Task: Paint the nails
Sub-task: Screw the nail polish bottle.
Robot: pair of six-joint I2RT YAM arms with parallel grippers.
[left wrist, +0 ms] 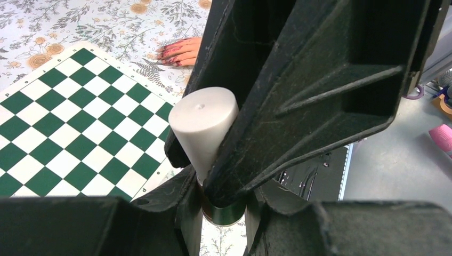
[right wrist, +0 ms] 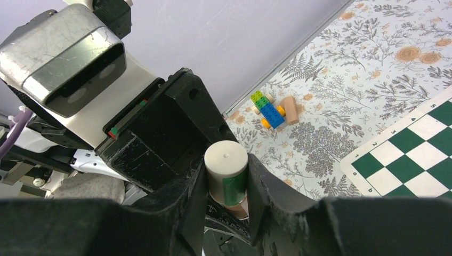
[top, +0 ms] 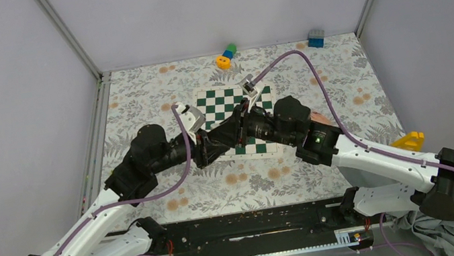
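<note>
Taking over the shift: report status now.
Left end effector and right end effector both shut on polish bottle. Nails on hand beside chessboard. Bottle capped.

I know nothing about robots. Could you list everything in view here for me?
tablecloth: one, pale floral, covers the table
chessboard: one, green and white, middle of the cloth
small bottle: one, off-white cap, green label, clamped between both arms over the board
toy block cluster: one, yellow, blue and green, far edge
blue block: one, far right corner
yellow object: one, right edge, kind unclear
grey cloth: one, by the right arm's base
fake hand: one, light-skinned, resting on the cloth beside the board
nails: reddish-pink, count unclear
left arm: one, white and black, jaws shut on the bottle
right arm: one, white and black, jaws shut on the bottle
</note>
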